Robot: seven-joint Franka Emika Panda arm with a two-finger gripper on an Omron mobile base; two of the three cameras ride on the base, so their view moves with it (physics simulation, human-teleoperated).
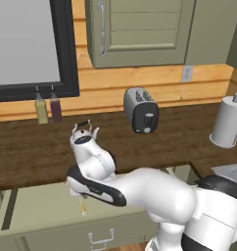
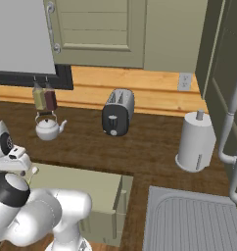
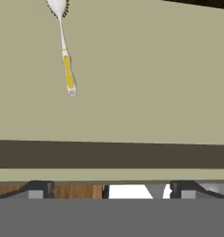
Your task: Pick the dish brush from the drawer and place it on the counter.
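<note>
The dish brush (image 3: 66, 55) lies flat on the pale floor of the open drawer (image 3: 155, 69), white head toward the top of the hand view, yellow handle pointing down. My gripper (image 3: 109, 190) is open, its fingertips (image 3: 37, 190) wide apart with nothing between them; the brush sits well off to their upper left. In the left base view only the yellow handle of the brush (image 1: 82, 208) pokes out below my arm, over the drawer (image 1: 37, 211). The drawer (image 2: 86, 188) juts out from under the dark wood counter (image 2: 150, 147).
On the counter (image 1: 32, 152) stand a white kettle (image 2: 48, 127), a toaster (image 1: 140, 109), two bottles (image 1: 48, 108) and a paper towel roll (image 1: 229, 122). A sink (image 2: 194, 220) lies to the right. The drawer's silver handle (image 1: 101, 238) faces me.
</note>
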